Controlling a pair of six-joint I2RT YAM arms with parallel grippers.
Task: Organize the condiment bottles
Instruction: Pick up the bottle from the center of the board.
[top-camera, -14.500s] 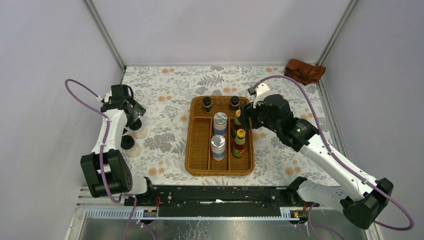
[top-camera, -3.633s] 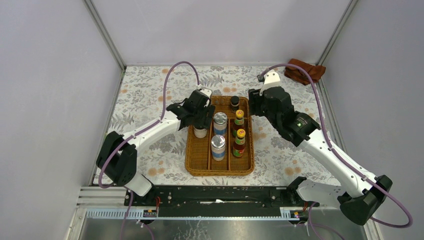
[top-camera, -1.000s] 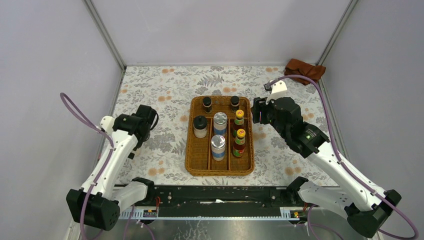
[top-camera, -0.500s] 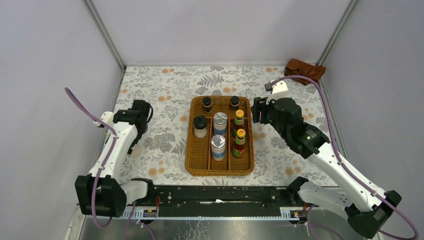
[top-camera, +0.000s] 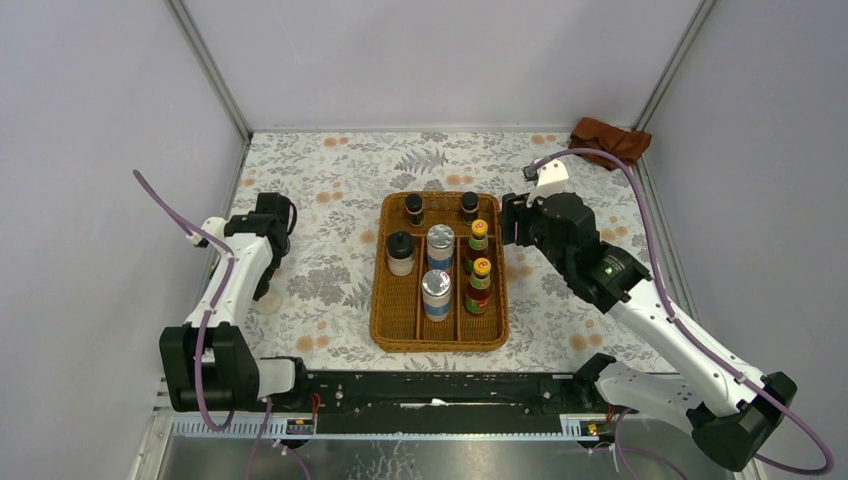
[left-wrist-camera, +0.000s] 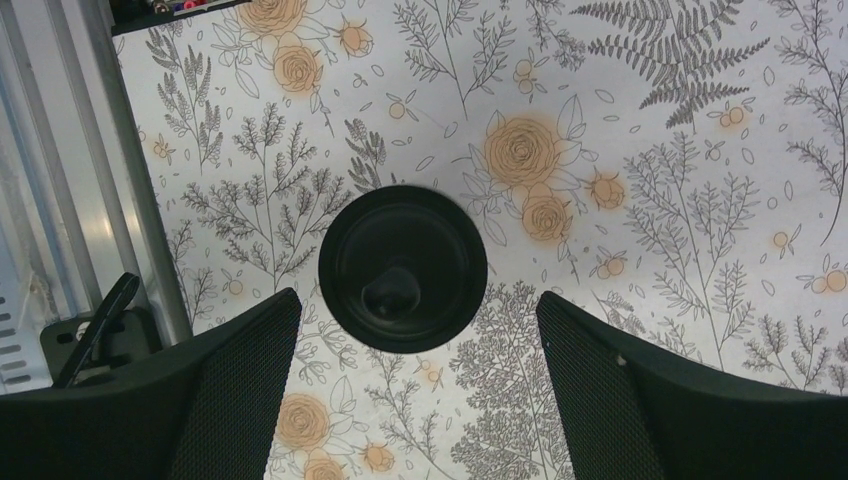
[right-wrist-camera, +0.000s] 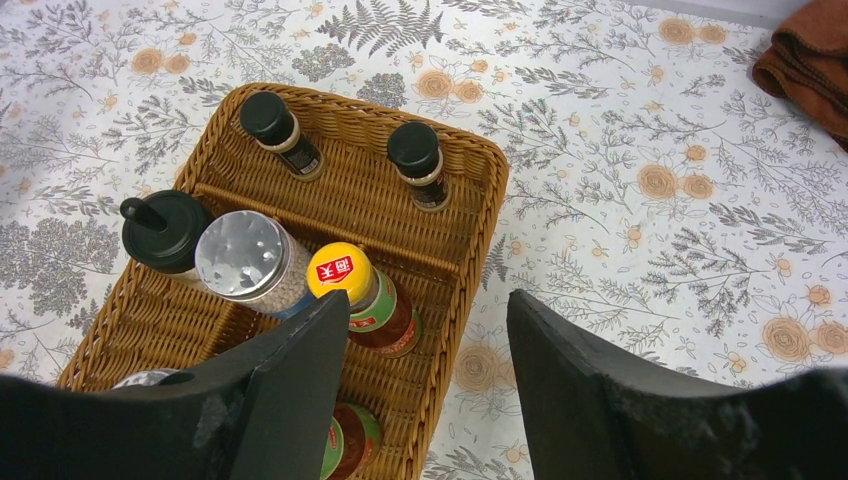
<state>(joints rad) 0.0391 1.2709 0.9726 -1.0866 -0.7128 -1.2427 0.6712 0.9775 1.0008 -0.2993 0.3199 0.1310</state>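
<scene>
Your left end effector (left-wrist-camera: 417, 300) hangs wide open, straight above a black-lidded jar (left-wrist-camera: 403, 268) that stands on the counter (left-wrist-camera: 650, 120), well to the left of the basket (top-camera: 385, 300). Its fingers sit either side of the lid, apart from it. Your right end effector (right-wrist-camera: 425, 320) is partly open and empty, above the basket's right side. Inside the basket you have a second jar (top-camera: 400, 250) on the left, two shakers (top-camera: 440, 245) in the middle, two red sauce bottles (top-camera: 479, 240) on the right, and two small dark bottles (top-camera: 414, 208) across the back.
</scene>
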